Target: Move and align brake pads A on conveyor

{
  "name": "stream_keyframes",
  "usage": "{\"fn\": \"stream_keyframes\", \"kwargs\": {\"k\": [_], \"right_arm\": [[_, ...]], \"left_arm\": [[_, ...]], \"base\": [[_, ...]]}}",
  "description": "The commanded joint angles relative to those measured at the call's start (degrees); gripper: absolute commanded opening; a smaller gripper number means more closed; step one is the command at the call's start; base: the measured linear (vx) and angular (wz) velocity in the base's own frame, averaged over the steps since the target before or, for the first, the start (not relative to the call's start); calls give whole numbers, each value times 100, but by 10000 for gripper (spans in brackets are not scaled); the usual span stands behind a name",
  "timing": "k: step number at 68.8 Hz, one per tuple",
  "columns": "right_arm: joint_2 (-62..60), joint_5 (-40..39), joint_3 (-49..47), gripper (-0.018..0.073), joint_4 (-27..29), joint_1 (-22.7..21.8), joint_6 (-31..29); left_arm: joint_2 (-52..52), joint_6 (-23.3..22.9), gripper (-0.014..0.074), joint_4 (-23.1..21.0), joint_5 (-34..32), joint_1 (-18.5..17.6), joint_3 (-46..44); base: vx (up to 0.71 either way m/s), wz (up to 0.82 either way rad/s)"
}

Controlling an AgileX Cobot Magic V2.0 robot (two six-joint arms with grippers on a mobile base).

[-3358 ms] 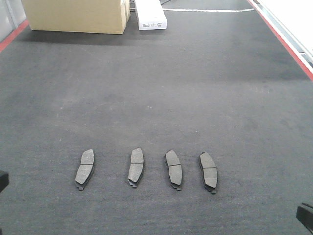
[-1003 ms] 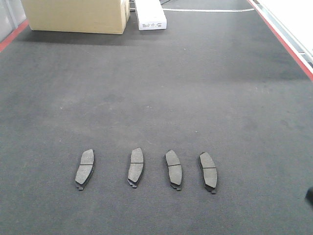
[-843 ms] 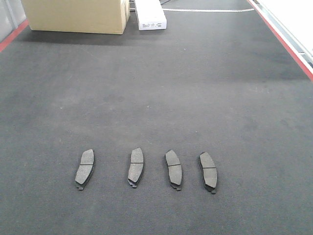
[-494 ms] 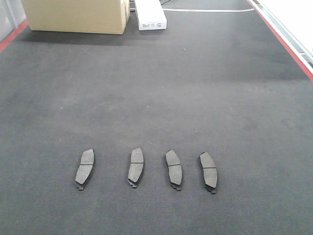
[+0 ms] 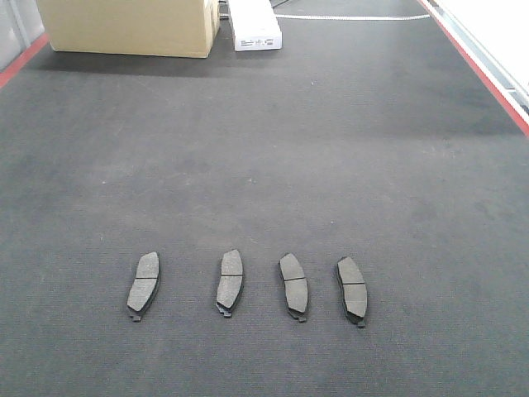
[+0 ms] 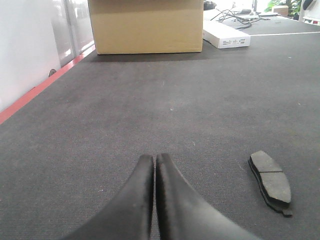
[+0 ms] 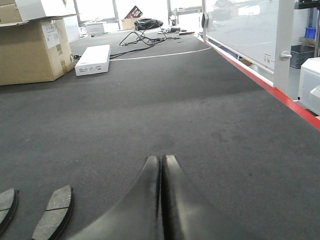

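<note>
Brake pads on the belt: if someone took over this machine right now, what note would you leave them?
Left gripper: shut, empty, low over the belt.
Right gripper: shut, empty, also low.
Four brake pads lie in a row on the belt near the front, all lengthwise, the leftmost spaced a bit wider, none touching.
Done: the lining up looks finished.
Left: perhaps only a check; the end pads tilt slightly.

My front camera looks down from above the near end of the conveyor (image 5: pixel 331 149), toward 12 o'clock. Both wrist cameras sit low, skimming the belt, also facing 12 o'clock. All three share the cardboard box (image 5: pixel 128 25) and white box (image 5: pixel 254 26); the left wrist catches one brake pad (image 6: pixel 270 181) at 4 o'clock.
</note>
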Motion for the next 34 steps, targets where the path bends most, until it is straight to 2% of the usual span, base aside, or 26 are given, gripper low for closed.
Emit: {"fn": "stream_keyframes", "kwargs": {"k": [1, 34], "right_arm": [[-92, -458, 110, -10, -46, -33, -1], [-92, -458, 110, -10, -46, -33, -1]], "left_arm": [[-72, -9, -6, -58, -433, 3, -79], [-72, -9, -6, -58, -433, 3, -79]], "base": [[0, 0], [0, 0]]}}
